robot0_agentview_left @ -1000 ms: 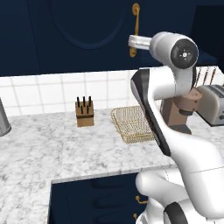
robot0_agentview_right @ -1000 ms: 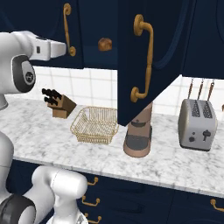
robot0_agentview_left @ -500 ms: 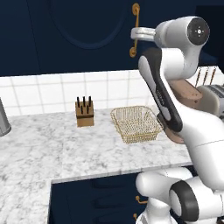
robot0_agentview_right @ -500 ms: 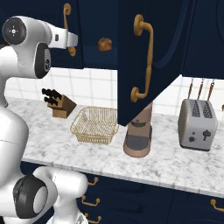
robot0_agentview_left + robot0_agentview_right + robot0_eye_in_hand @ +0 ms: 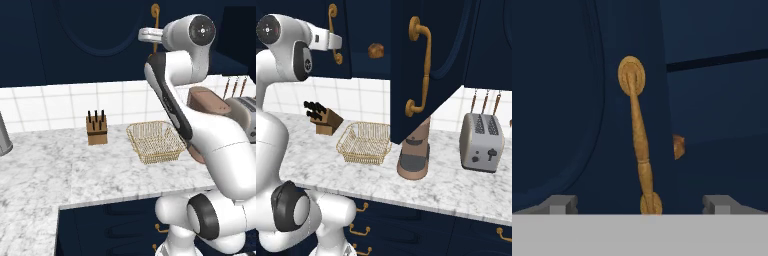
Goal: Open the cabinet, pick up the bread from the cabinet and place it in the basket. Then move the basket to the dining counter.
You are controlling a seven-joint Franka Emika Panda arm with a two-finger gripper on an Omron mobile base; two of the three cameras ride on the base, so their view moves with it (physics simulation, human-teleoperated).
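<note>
The robot's gripper (image 5: pixel 639 202), jaws spread wide and empty, faces the closed navy cabinet door's curved brass handle (image 5: pixel 638 137); the small dark brown bread (image 5: pixel 375 50) sits inside the open cabinet (image 5: pixel 421 60).

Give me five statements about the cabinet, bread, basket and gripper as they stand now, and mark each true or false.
1. The right-hand door of the cabinet is swung open. True.
2. The bread lies in the basket. False: it sits on the shelf inside the cabinet, and nothing shows in the basket.
3. The gripper is closed on a brass handle. False: its jaws stand wide apart, with the handle of the closed left door between them in the hand view but not gripped.
4. The basket stands on the counter between the knife block and the brown stand mixer. True.
5. The toaster sits left of the knife block. False: it stands far to the right, past the mixer.
</note>
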